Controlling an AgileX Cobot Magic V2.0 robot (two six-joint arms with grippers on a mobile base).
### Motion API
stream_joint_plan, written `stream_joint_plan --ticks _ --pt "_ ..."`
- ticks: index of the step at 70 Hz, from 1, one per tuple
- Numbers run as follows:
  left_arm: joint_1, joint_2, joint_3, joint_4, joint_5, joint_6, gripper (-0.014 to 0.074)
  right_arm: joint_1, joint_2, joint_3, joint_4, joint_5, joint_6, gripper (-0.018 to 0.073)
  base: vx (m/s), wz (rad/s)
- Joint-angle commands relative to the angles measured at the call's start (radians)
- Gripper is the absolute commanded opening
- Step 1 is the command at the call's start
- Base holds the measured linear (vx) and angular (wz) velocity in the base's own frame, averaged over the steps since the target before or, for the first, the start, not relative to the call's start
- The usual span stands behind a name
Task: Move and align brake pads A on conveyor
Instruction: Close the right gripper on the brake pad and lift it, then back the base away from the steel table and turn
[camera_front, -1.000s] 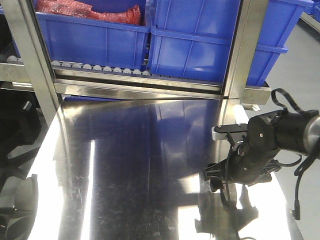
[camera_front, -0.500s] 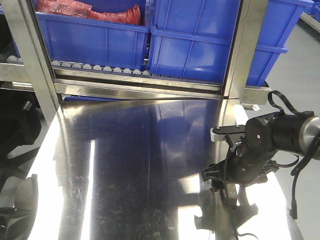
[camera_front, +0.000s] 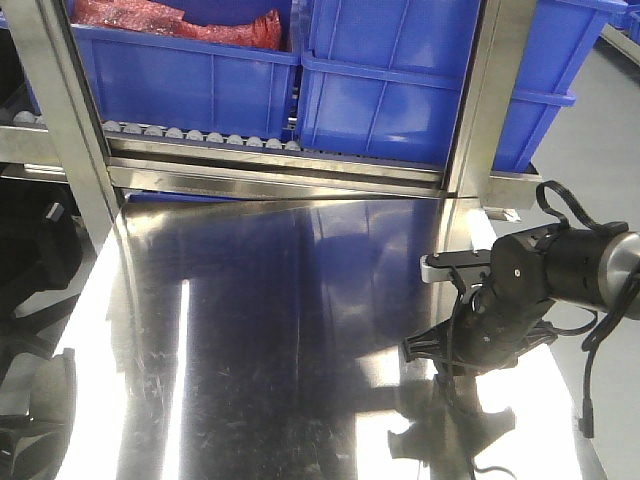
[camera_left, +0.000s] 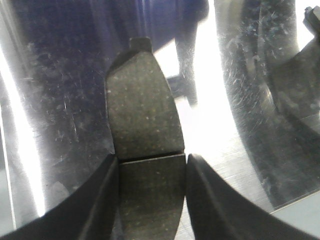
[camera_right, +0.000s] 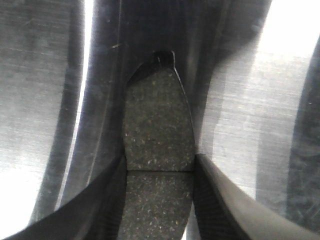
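1. My left fingers (camera_left: 97, 200) are clamped on the long edges of the left-hand brake pad (camera_left: 142, 115), just short of its groove; its far tab juts ahead.
2. My right fingers (camera_right: 102, 200) pinch the right-hand brake pad (camera_right: 157, 120) the same way.
3. I judge each pad stiff, dense for its size and gritty-faced, so unlikely to slip. Gripping across the width near the middle should keep it balanced.
4. Both are over the shiny desk (camera_front: 260, 320), not the conveyor, which no view shows.
5. The front view shows my right arm (camera_front: 520, 300), with the roller rack (camera_front: 200, 135) and blue bins (camera_front: 400, 90) beyond; I cannot make out either pad there.
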Motion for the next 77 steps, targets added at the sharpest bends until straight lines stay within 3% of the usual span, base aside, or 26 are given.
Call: stream_joint_plan --ticks 1,30,44,77 --pt "-0.003 -0.004 -0.03 -0.011 -0.067 0.0 0.0083 -0.001 -0.039 -0.027 -0.009 -0.022 -0.012 0.0118 0.0 0.0" --pt "-0.003 -0.004 -0.03 -0.011 -0.067 0.0 0.0083 -0.001 -0.14 0.025 -0.009 -0.051 -0.019 0.0054 0.0 0.0" --pt "-0.003 -0.004 -0.03 -0.011 -0.067 0.0 0.0083 -0.001 -0.323 0.174 -0.009 -0.125 -0.019 0.0056 0.0 0.0" --pt "-0.003 -0.004 -0.03 -0.011 -0.067 0.0 0.0083 -0.001 -0.789 0.413 -0.009 -0.102 -0.049 0.0055 0.0 0.0"
